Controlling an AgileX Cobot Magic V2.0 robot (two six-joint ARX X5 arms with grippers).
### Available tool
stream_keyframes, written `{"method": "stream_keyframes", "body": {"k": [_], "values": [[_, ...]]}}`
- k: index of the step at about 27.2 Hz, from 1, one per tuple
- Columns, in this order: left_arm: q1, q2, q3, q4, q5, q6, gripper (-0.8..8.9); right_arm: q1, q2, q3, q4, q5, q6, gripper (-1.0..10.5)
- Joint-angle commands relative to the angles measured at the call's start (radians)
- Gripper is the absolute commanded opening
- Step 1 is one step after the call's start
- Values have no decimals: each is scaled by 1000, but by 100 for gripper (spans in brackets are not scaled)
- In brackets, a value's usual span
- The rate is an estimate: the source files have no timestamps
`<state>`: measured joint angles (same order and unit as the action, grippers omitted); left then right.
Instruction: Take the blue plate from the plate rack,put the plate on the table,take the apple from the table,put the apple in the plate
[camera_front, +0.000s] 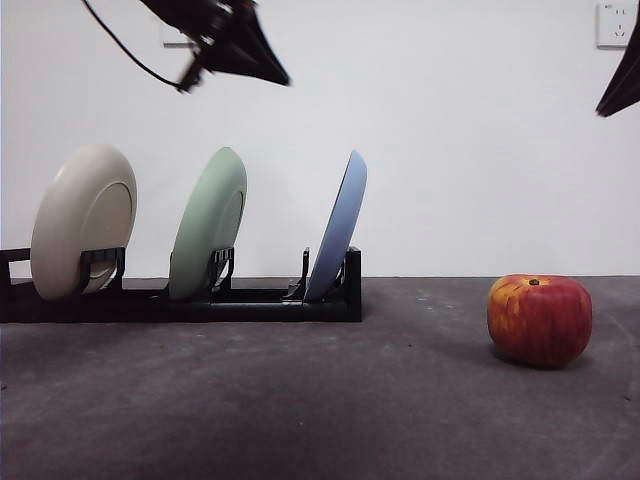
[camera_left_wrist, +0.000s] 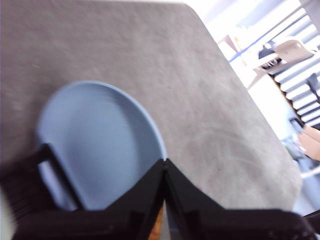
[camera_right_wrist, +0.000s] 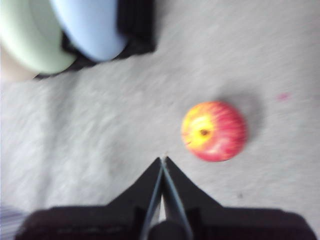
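The blue plate (camera_front: 340, 225) stands on edge in the last slot of the black plate rack (camera_front: 250, 298), leaning right. From the left wrist view the blue plate (camera_left_wrist: 95, 145) fills the space just past my left gripper (camera_left_wrist: 164, 161), whose jaws are shut with nothing between them. In the front view that left gripper (camera_front: 272, 72) hangs high above the rack. The red apple (camera_front: 539, 319) rests on the table (camera_front: 300, 400) at the right. My right gripper (camera_right_wrist: 162, 159) hovers shut a little short of the apple (camera_right_wrist: 214, 131), empty; it shows as a black tip (camera_front: 622, 85) at the top right corner.
A pale green plate (camera_front: 208, 222) and a cream-white plate (camera_front: 83, 220) stand in the rack's other slots. A white wall lies behind the table. Open dark grey surface stretches between the rack and the apple.
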<state>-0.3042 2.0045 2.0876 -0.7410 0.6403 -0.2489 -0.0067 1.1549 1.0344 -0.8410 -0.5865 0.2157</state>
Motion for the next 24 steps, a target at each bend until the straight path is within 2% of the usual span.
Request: {"method": "stream_keyframes", "body": {"k": [1,4,5,9,15,24], "values": [[-34,58,33,-2,7,-33,-4,1,17,5,2,-9,-23,0],[-66,101,51,-2,0,-40,10,1,21,5,3,-9,-37,0],[-75,109,52,-2,-11,-41,45,1,21,5,3,-9,-37,0],[-113,132,52,-1,-57,-39,296,1,21,5,1,-9,-45,0],[-147,134,52,-10,-172,-20,326,1,21,5,-9,-10,-62,0],[-171,177,52,-6,-206,-21,325,1,21,5,-27,-9,-87,0]]}}
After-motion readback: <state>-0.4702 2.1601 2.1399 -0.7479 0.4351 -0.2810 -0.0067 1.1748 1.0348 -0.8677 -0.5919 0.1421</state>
